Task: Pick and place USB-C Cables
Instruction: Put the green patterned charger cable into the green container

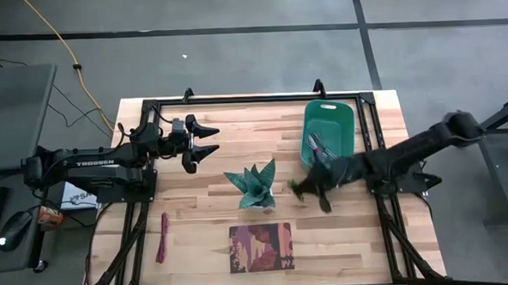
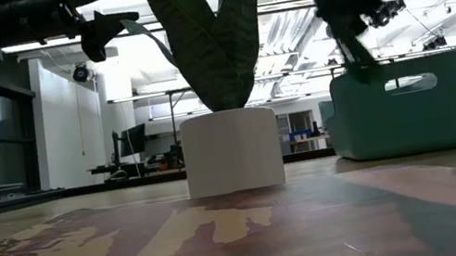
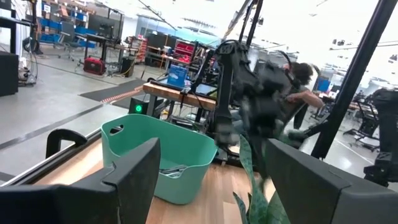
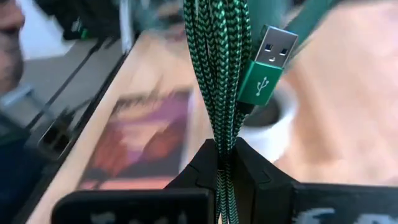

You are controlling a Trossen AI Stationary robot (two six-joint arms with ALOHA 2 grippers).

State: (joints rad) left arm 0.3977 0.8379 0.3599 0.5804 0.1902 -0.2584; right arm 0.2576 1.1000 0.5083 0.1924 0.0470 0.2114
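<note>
the right gripper [image 4: 227,158] is clamping the green cable [image 4: 219,68], hovering at the plant's [image 1: 254,187] 3 o'clock. the left gripper [image 1: 204,139] is waiting, fingers apart. the teal bin [image 1: 343,113] is holding cables [image 1: 316,145].

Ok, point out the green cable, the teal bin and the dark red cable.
green cable [image 4: 221,68]: right wrist view, on the braided strands above the clamped end effector.
teal bin [image 1: 346,121]: high view, on its right rim.
dark red cable [image 1: 163,237]: high view, on the middle of the bundle on the table.
</note>
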